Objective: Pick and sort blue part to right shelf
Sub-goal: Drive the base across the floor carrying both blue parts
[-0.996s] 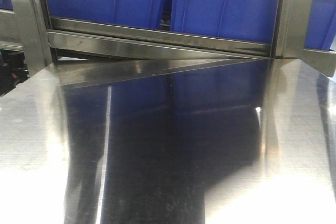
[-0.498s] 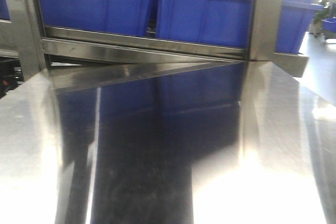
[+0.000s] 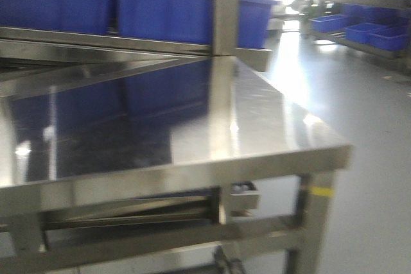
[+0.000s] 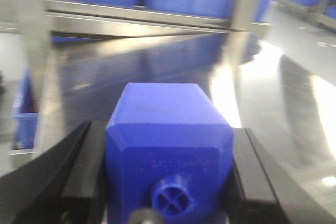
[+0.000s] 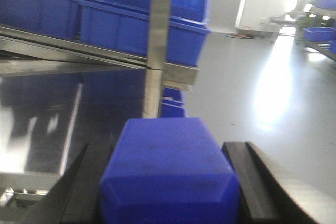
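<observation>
The left gripper clamps a blue part squarely between its fingers. The right gripper grips a second blue part likewise.

Body check: left gripper has matte black fingers, long tapered wedges; right gripper has identical black wedges.

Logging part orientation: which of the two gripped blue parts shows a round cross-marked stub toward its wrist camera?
The blue part in the left gripper; the other blue part, in the right gripper, shows only plain faces.
</observation>
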You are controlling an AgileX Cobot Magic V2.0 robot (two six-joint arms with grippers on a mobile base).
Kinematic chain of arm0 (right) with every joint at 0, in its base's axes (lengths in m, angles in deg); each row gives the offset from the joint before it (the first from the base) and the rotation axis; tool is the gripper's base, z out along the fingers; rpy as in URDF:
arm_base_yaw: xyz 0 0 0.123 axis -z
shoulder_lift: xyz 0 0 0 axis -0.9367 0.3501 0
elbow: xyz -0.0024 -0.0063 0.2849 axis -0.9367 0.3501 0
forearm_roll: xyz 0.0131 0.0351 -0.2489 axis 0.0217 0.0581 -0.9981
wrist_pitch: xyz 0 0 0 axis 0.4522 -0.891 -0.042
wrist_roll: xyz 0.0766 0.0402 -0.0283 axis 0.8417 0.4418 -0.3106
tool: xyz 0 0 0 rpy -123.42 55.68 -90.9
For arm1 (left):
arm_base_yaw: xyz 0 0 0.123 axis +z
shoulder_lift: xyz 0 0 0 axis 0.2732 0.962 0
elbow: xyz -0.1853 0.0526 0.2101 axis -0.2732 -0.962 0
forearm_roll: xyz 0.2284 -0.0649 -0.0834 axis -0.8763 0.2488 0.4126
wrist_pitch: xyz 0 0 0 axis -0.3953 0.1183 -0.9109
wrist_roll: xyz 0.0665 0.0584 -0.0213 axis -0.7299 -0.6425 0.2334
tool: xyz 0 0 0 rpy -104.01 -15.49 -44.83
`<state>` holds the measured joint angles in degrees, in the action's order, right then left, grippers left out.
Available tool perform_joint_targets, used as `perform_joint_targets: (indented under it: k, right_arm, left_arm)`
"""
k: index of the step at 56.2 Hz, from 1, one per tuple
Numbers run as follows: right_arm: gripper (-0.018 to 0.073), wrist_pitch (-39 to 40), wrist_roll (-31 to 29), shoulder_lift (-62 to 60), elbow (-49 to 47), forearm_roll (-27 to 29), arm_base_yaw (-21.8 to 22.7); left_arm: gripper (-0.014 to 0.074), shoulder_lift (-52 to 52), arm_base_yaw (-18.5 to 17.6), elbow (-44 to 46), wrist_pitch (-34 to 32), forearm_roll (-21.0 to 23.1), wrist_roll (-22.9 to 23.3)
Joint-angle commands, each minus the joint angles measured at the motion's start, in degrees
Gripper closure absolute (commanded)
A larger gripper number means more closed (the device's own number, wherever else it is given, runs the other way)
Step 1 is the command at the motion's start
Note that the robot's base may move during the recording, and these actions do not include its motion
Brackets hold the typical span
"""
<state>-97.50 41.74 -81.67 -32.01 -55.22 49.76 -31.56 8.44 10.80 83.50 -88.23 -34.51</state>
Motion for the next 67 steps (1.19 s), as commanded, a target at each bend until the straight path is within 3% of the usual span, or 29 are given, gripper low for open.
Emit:
perform_joint_targets:
  k: [1, 67]
  right_arm:
    - [0.0354, 5.27, -0.57, -0.43, -1.73, -1.21, 0.14]
    - [0.0354, 5.39, -0.57, -0.43, -1.73, -1.21, 0.14]
  left_arm:
    - [0.0262, 1.16, 0.18, 1.86, -5.11, 0.44, 0.33]
    - [0.0262, 1.16, 0.18, 1.86, -5.01, 0.44, 0.33]
